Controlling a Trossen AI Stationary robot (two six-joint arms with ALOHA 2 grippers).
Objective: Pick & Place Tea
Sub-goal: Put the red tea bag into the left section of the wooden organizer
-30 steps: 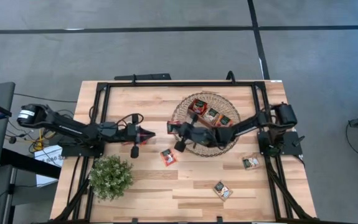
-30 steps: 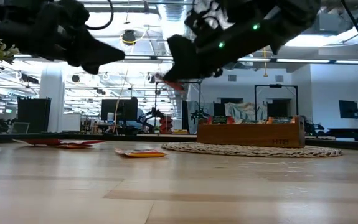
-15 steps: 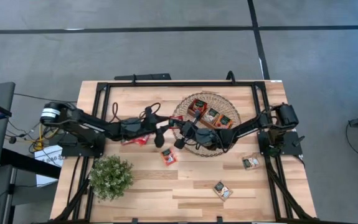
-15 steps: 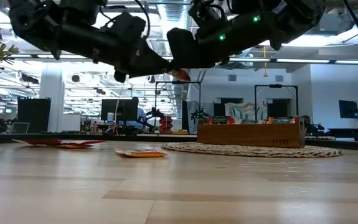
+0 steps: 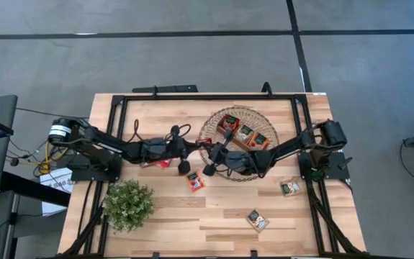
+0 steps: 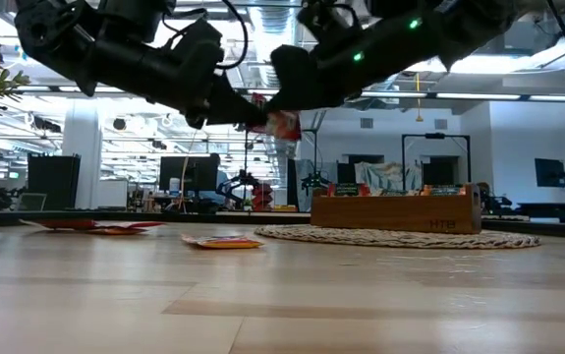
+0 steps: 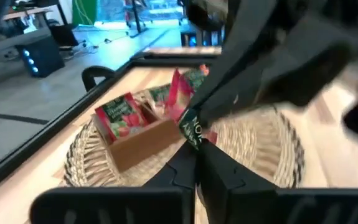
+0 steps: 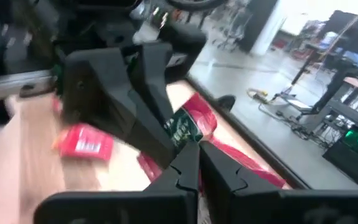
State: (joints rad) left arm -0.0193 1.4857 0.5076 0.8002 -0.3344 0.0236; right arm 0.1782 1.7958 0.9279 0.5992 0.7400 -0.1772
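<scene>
A red tea sachet with a green-and-white label [image 6: 284, 125] hangs in the air over the table's middle, at the left rim of the woven mat [image 5: 217, 173]. My left gripper [image 5: 195, 152] reaches in from the left and my right gripper [image 5: 207, 153] from the right. They meet tip to tip, and both are shut on this sachet. Other tea sachets lie flat on the table [image 5: 194, 181] [image 5: 290, 188] [image 5: 257, 219]. More sachets stand in the wooden tray [image 5: 244, 134] on the mat. My left gripper pinches the sachet between its two fingertips at the labelled end [image 7: 191, 132]. The fingers come nearly level from the table's left. The sachet is lifted clear of the table. My right gripper pinches the same sachet at its green-labelled part [image 8: 180, 134] between its two fingertips. It comes nearly level from the table's right, and the red part [image 8: 198, 119] sticks out beyond the tips.
A bushy potted plant [image 5: 129, 203] stands at the near left. Red sachets [image 5: 162, 163] lie on the table under my left arm. A black frame [image 5: 207, 96] runs along the far and side edges. Bare wood lies toward the near edge.
My left gripper has moved toward the table's right, up to my right gripper, which has stayed over the mat's left rim. It now holds the raised sachet, which only my right gripper held a second ago. The sachet has stayed at about the same height.
</scene>
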